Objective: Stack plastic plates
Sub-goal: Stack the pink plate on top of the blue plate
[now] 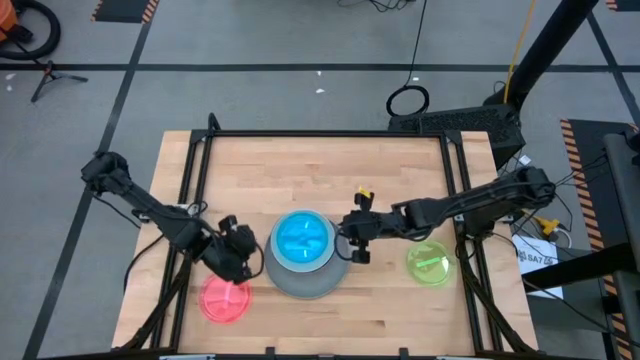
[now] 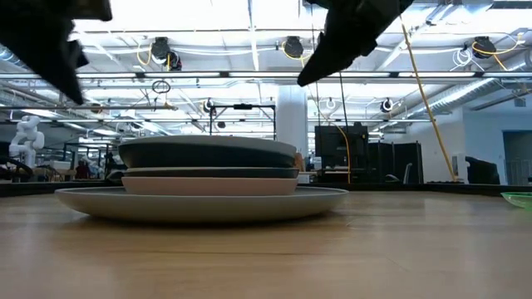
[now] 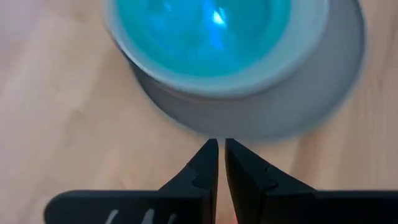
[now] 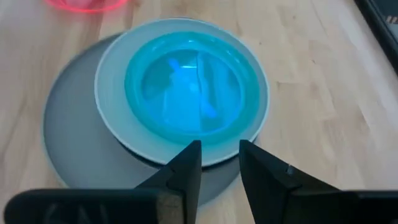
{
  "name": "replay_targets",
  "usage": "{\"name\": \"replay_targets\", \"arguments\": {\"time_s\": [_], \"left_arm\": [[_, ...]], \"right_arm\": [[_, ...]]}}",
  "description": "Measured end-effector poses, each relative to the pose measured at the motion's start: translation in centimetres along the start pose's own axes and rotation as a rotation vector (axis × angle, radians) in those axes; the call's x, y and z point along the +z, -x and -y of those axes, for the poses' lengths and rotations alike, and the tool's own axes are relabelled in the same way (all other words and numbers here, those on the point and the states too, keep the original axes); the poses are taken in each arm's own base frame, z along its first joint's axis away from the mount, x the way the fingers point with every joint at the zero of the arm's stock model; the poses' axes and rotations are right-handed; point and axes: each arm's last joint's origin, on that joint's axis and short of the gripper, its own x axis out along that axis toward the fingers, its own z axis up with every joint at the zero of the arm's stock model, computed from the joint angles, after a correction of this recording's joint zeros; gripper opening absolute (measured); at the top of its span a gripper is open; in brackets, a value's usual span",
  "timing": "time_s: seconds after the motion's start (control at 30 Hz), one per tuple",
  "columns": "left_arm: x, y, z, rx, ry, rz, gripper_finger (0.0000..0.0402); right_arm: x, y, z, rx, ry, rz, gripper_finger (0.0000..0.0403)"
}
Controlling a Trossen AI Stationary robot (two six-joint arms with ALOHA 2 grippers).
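A stack of plates is sitting at the table's (image 1: 300,160) near-centre: the cyan plate (image 1: 303,238) is lying on the pale blue plate (image 4: 112,118), which is resting over darker and peach ones on the big grey plate (image 1: 305,283). The red plate (image 1: 227,300) is lying apart at the stack's 8 o'clock, the green plate (image 1: 430,264) apart at its 3 o'clock. The left gripper (image 1: 243,262) is hovering at the stack's 9 o'clock, fingers nearly together and holding nothing. The right gripper (image 1: 354,243) is hovering at the 3 o'clock rim, fingers slightly apart and empty.
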Motion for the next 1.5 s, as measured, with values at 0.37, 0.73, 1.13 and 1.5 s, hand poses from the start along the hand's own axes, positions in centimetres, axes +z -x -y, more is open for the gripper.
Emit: {"name": "replay_targets", "arguments": {"time_s": [0.37, 0.73, 1.13, 1.5], "left_arm": [[-3.5, -0.5, 2.3, -0.115, 0.034, -0.360, 0.0056], [-5.9, -0.3, 1.9, 0.037, -0.051, -0.416, 0.0193], [-6.9, -2.7, 2.2, 0.101, -0.108, -0.448, 0.0202], [-7.6, -4.5, 2.8, 0.151, -0.140, -0.475, 0.0202]], "right_arm": [[1.3, 2.7, 0.8, 0.002, 0.078, 0.117, 0.0104], [1.4, 6.5, 1.7, 0.007, 0.121, 0.241, 0.0104], [-2.3, 9.2, 2.8, 0.006, 0.086, 0.364, 0.0104], [-3.0, 9.6, 2.9, 0.014, 0.064, 0.369, 0.0104]]}}
